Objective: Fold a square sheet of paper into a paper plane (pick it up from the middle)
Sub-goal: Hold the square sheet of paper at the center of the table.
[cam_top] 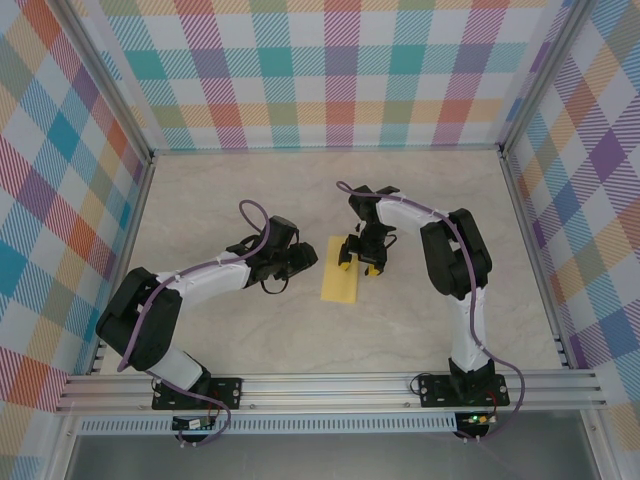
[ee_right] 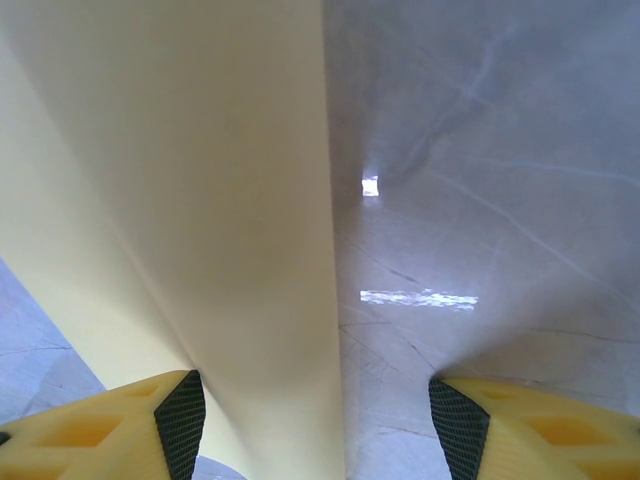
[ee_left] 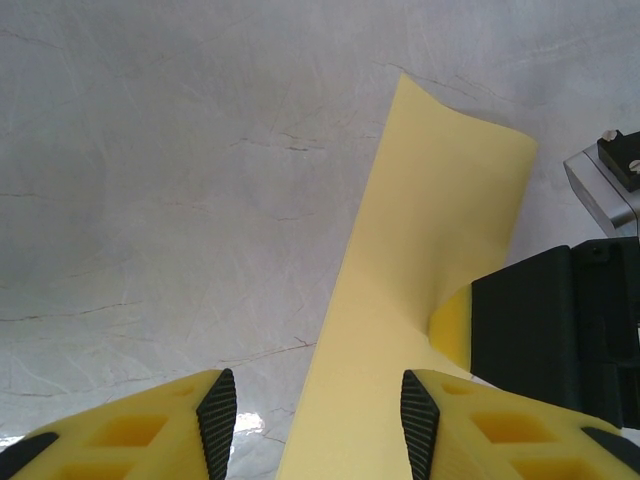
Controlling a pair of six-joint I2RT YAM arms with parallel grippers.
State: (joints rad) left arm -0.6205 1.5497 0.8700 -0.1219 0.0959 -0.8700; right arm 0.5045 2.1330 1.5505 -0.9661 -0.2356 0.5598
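The square sheet of paper (cam_top: 340,285) lies in the middle of the table as a narrow yellow rectangle, folded lengthwise. My right gripper (cam_top: 357,265) is open over its far end. In the right wrist view a raised flap of the paper (ee_right: 200,200) stands between the spread fingers, close to the left pad (ee_right: 182,425). My left gripper (cam_top: 308,260) sits just left of the sheet, also open. In the left wrist view the paper (ee_left: 420,230) runs up between its jaws beside the right pad (ee_left: 418,420), and the right gripper's yellow fingertip (ee_left: 455,325) presses into it.
The pale marble-patterned tabletop (cam_top: 220,330) is fenced by checked walls (cam_top: 330,70) at the back and on both sides. An aluminium rail (cam_top: 330,385) carrying both arm bases runs along the near edge.
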